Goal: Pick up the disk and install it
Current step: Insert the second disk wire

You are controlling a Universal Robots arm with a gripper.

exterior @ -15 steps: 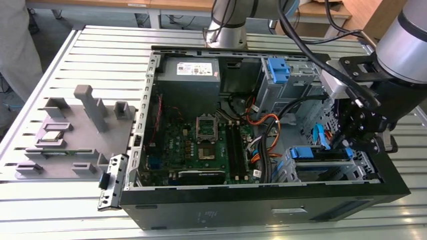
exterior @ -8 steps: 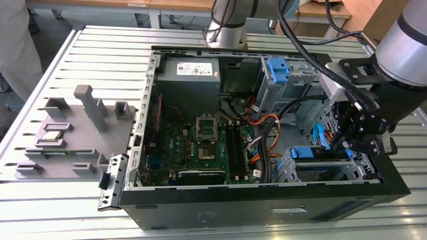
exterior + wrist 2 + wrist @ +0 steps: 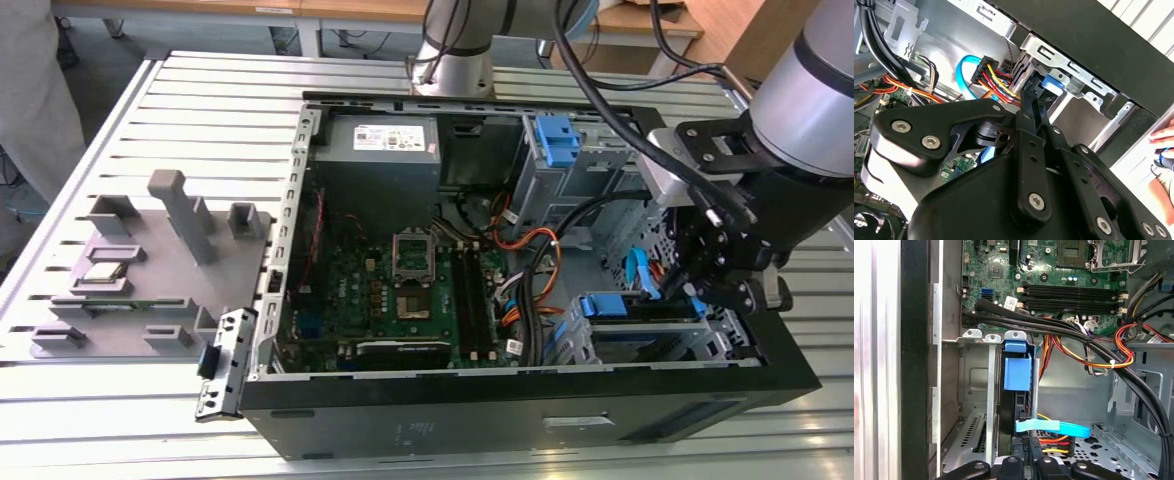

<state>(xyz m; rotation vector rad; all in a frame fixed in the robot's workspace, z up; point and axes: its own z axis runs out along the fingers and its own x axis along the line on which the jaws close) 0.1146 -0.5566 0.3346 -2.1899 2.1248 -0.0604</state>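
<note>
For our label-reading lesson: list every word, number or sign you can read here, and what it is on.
None can be read.
Power supply sticker: print too small.
Case sticker: too small.
Motherboard sticker: blurred.

Disk (image 3: pixel 1016 372) in its blue plastic frame, standing on edge in a metal drive bay of the open computer case, blue tab showing, cables plugged into one end
</note>
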